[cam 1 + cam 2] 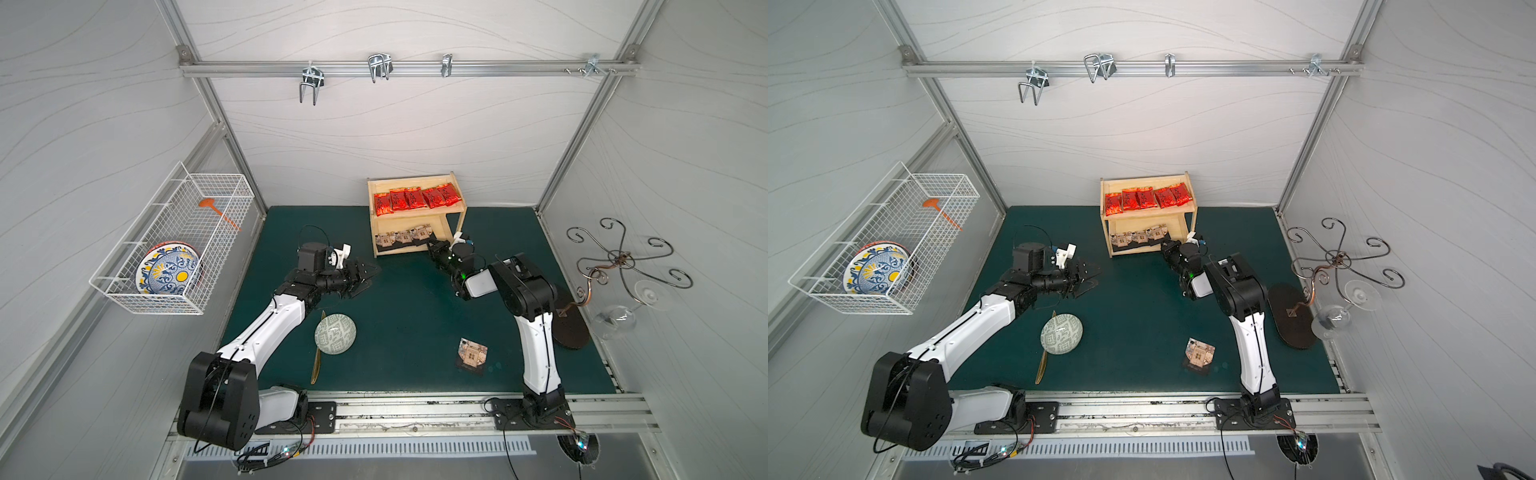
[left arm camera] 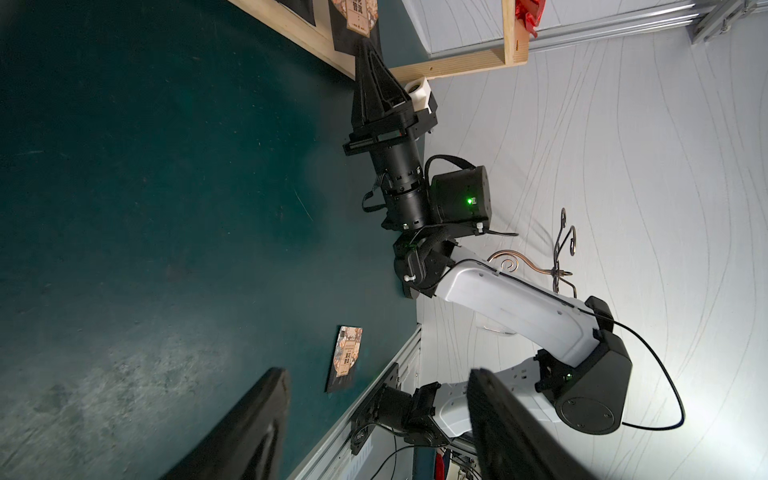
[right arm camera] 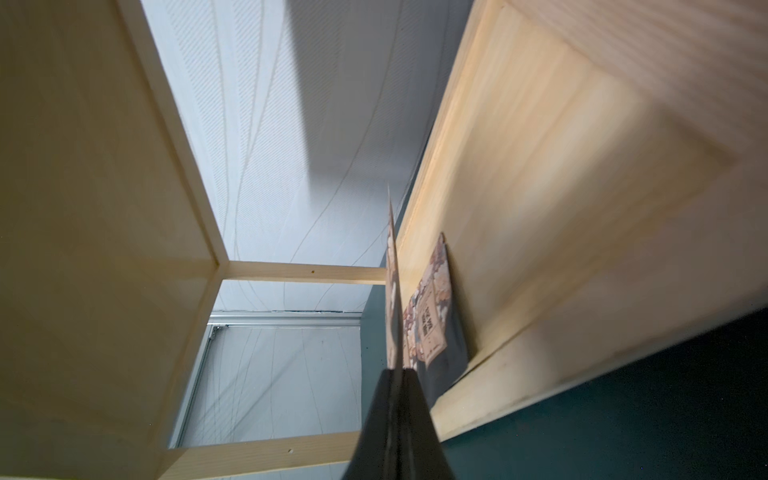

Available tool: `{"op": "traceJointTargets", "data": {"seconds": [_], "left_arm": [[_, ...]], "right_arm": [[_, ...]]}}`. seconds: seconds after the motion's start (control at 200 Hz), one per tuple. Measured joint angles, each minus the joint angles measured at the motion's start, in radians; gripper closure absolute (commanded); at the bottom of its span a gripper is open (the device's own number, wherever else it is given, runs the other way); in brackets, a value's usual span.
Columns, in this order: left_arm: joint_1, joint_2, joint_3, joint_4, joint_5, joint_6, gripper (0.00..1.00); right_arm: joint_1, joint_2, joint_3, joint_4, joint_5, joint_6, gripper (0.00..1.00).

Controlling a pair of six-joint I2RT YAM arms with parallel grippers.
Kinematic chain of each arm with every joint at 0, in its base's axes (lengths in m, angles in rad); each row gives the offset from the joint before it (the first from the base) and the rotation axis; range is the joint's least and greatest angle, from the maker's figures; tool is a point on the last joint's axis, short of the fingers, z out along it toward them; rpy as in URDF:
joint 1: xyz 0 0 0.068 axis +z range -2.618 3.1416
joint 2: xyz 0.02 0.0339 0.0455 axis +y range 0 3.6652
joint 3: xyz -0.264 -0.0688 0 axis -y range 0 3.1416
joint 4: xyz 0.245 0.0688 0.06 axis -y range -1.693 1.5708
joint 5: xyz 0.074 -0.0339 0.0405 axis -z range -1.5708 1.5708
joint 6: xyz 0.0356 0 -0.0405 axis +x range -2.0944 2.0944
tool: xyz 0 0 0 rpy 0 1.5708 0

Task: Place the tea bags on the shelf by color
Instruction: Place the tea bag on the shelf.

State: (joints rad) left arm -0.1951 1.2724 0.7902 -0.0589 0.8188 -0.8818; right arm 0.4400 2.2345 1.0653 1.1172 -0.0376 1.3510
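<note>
Right wrist view: right gripper (image 3: pixel 395 374) pinches a tan pouch (image 3: pixel 392 286), seen edge-on, fingers pressed tight on it, at the front of the lower tier of the shelf (image 3: pixel 561 208); a 2nd pouch (image 3: pixel 432 316) lies flat on that tier just beside it. In both top views the gripper sits at the shelf's front right corner, w/ more tan pouches (image 1: pixel 392 239) in a row on the btm tier & five red sachets (image 1: pixel 415 198) side by side across the top tier. Left gripper (image 1: pixel 365 276), jaws spread & holding nothing, hangs over the green mat (image 1: pixel 415 311), well apart from the shelf. A loose pouch (image 1: pixel 471 353) lies flat on the mat near the right arm; patterned bowl (image 1: pixel 334 333) sits by the left arm.
</note>
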Motion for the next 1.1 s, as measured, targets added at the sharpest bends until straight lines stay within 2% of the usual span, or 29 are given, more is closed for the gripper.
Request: {"op": "traceJointTargets", "data": {"seconds": [0.48, 0.57, 0.935, 1.1], "left_arm": [[0.011, 0.006, 0.000, -0.006, 0.000, 0.011, 0.27], [0.011, 0.006, -0.001, -0.006, 0.000, 0.013, 0.27], [0.011, 0.006, -0.003, -0.013, 0.000, 0.016, 0.28], [0.011, 0.005, -0.008, -0.013, 0.000, 0.016, 0.28]], "right_arm": [[-0.021, 0.044, 0.034, 0.004, -0.008, 0.028, 1.00], [-0.026, 0.057, 0.050, 0.003, -0.009, 0.034, 0.94], [-0.045, 0.124, 0.147, -0.039, -0.050, 0.050, 0.92], [-0.048, 0.142, 0.163, -0.063, -0.076, 0.057, 0.84]]}}
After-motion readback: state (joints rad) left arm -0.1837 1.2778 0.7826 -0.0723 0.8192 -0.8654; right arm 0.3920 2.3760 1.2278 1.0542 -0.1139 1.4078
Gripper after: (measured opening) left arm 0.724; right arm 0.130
